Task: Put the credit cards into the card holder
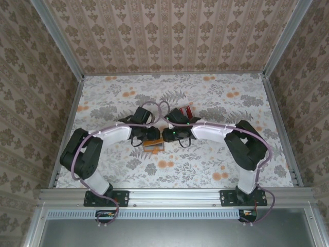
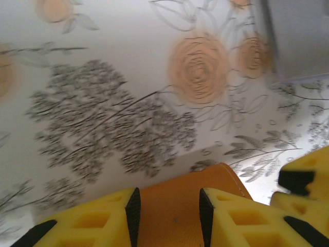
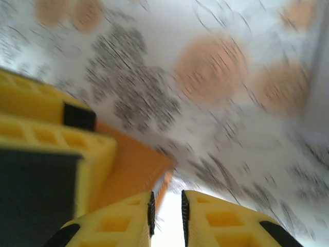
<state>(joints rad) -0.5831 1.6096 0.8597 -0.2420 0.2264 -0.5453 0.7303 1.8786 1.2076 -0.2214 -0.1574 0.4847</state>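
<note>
Carefully now: our left gripper (image 2: pixel 168 198) is part open over the holder (image 2: pixel 218 177) at centre; our right gripper (image 3: pixel 167 203) sits narrow beside it, contents we cannot tell. We should brace it firmly and feed edge-first; the cards (image 1: pixel 183 112) lie just beyond.

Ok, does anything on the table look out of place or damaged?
Nothing stands out. The orange-tan leather card holder lies on the floral table, by the yellow left fingers and right fingers; nothing looks spilled or damaged.
</note>
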